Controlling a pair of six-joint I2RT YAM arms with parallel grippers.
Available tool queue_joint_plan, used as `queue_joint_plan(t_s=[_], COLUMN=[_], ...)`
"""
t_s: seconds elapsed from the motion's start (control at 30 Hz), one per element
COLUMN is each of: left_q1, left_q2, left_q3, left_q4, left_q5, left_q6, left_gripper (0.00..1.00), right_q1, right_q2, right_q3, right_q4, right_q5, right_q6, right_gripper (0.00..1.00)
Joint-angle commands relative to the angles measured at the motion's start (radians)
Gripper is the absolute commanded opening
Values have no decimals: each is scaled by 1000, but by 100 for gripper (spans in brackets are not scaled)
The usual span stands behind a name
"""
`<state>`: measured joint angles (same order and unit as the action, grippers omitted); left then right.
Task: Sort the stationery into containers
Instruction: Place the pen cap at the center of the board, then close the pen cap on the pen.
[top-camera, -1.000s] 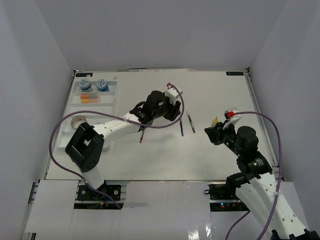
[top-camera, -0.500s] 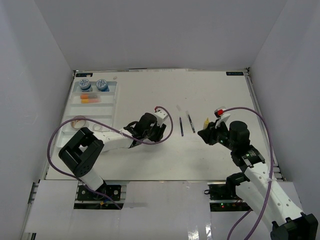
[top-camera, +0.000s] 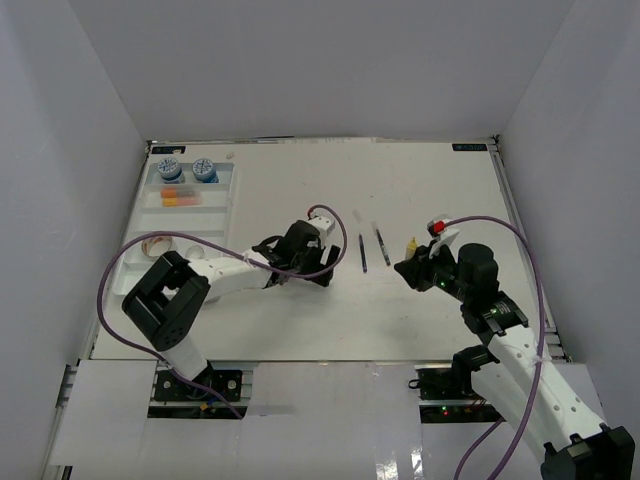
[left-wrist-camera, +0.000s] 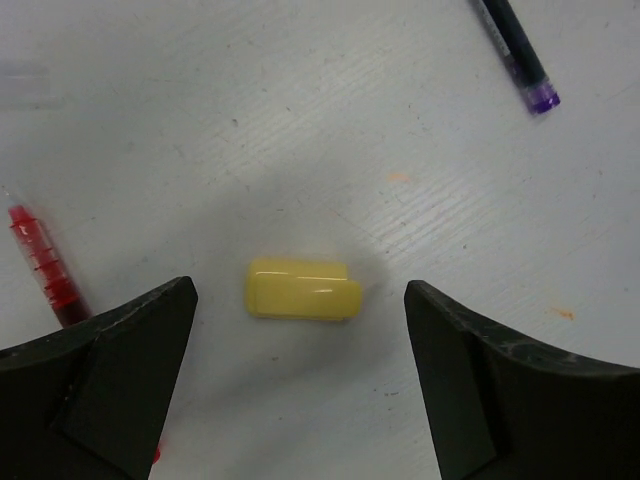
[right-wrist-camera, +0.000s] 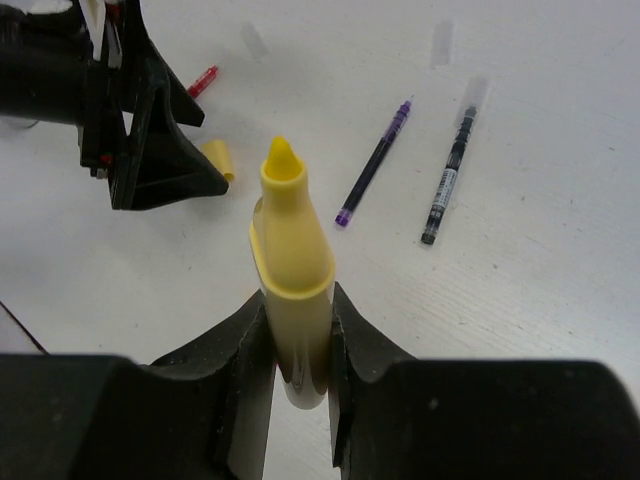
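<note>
Your left gripper (left-wrist-camera: 298, 350) is spread wide either side of the yellow cap (left-wrist-camera: 303, 290); your right gripper (right-wrist-camera: 297, 340) clamps the yellow marker (right-wrist-camera: 290, 230).

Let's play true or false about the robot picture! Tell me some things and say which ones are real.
1. The right gripper is holding a yellow marker. True.
2. The yellow cap is on the marker's tip. False: the tip is bare, and the cap lies on the table between the open fingers of the left gripper.
3. The two blue-white tubs sit in the tray. True.
4. The purple pen and the black pen are in the tray. False: both lie on the table, side by side and apart.
</note>
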<state>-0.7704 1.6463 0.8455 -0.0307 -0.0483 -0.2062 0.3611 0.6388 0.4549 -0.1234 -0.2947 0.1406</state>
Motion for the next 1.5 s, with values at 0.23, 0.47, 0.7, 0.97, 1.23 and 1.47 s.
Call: queue_joint_plan(t_s=[0.23, 0.47, 0.7, 0.97, 1.23, 1.47], left_q1=[2, 2, 2, 5, 39, 48], left_q2=[3, 122, 142, 236, 244, 279], left_q3=[447, 530, 514, 589, 547, 550], left_q4=[-711, -865, -842, -897, -853, -845], left_q5=[-265, -174, -174, -167, -147, -102], left_q6=[-691, -924, -1061, -1121, -1148, -1164], left_gripper=[98, 98, 92, 82, 72, 67], right_q1=[1, 1, 1, 1, 2, 2], right_q2=[-33, -57, -76, -80, -88, -91], right_q3=[-5, -16, -24, -30, -33, -33], right_q4=[48, 48, 51, 64, 64, 64], right_q5=[-11, -20, -27, -29, -29, -27], right_q6=[-18, -15, -12, -10, -10, -9], right_gripper=[8, 9, 9, 9, 9, 9])
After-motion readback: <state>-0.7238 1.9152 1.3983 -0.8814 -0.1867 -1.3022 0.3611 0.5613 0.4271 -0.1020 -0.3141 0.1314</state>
